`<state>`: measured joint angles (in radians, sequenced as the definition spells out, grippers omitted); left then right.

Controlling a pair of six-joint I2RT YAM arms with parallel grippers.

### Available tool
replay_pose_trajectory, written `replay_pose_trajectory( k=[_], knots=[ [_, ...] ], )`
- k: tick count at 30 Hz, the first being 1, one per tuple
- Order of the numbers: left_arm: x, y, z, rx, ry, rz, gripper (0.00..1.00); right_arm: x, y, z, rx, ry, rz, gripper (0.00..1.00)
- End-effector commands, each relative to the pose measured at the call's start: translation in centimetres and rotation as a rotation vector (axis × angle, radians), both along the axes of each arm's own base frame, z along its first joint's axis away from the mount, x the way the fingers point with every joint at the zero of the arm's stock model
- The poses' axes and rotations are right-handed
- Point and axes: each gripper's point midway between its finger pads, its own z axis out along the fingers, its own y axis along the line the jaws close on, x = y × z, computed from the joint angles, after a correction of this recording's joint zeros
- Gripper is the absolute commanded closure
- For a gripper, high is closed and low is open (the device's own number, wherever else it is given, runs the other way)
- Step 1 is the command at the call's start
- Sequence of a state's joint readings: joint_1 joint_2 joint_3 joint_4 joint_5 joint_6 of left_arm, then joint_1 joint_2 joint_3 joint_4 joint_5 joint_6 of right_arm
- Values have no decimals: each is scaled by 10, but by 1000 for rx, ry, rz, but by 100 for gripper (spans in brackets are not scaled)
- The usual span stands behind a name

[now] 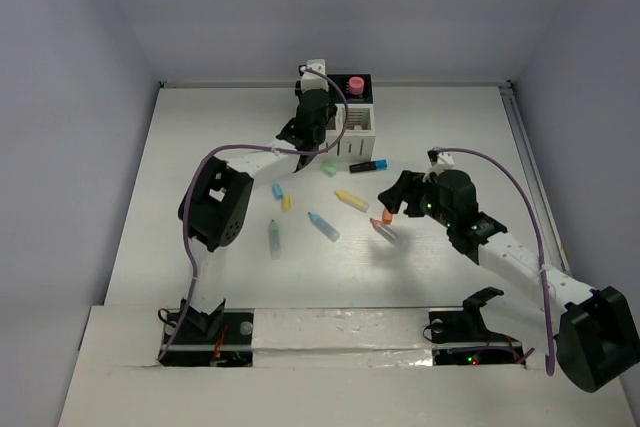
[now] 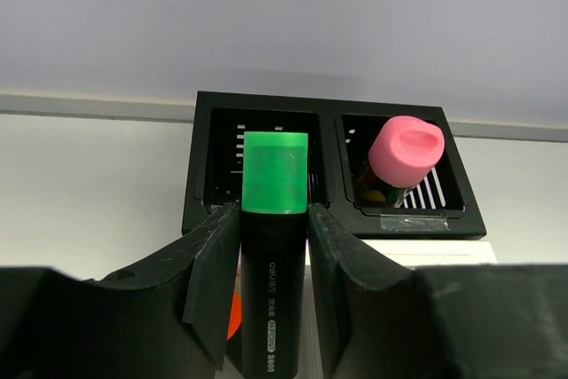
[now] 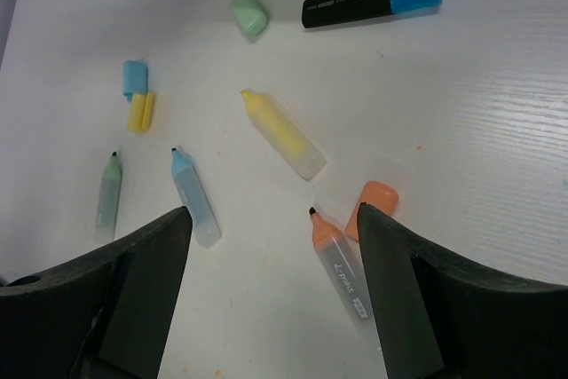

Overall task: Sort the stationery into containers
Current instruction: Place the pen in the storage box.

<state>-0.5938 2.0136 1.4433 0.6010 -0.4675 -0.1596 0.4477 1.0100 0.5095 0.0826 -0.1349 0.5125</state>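
My left gripper [image 2: 273, 219] is shut on a black marker with a green cap [image 2: 274, 246], held upright above the organizer [image 1: 362, 125], in front of its left black compartment [image 2: 202, 175]. The right black compartment [image 2: 454, 185] holds a pink-capped item [image 2: 406, 150]. My right gripper [image 3: 273, 210] hangs open over the table, and an uncapped orange highlighter [image 3: 342, 268] lies by its right finger, with the orange cap [image 3: 373, 206] beside it. Yellow [image 3: 284, 135], blue [image 3: 194, 197] and green [image 3: 109, 197] highlighters lie loose. A black marker with a blue cap [image 3: 373, 2] lies near the organizer.
Loose caps lie on the table: green [image 3: 249, 13], blue [image 3: 135, 77] and yellow [image 3: 140, 113]. The organizer stands against the back wall. The left arm [image 1: 215, 202] reaches up the left side, and the right arm [image 1: 500, 247] crosses from the lower right.
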Motion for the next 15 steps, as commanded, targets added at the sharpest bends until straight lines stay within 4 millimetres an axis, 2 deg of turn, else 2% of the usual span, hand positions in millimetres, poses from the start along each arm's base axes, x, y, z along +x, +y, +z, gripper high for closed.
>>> replay_pose_trajectory(
  k=[1, 8, 11, 14, 15],
  knots=[
    [-2, 3, 27, -61, -70, 6, 66, 7, 2, 13, 6, -63, -10, 19],
    [-6, 9, 24, -60, -63, 24, 59, 9, 1, 13, 2, -61, -17, 19],
    [-8, 10, 27, -63, -65, 26, 52, 11, 0, 11, -5, -50, -32, 19],
    [-13, 12, 47, -85, -98, 19, 44, 17, -3, 13, -18, -51, -59, 19],
    [-17, 14, 62, -99, -119, 15, 43, 19, -3, 10, -28, -38, -66, 19]
  ],
)
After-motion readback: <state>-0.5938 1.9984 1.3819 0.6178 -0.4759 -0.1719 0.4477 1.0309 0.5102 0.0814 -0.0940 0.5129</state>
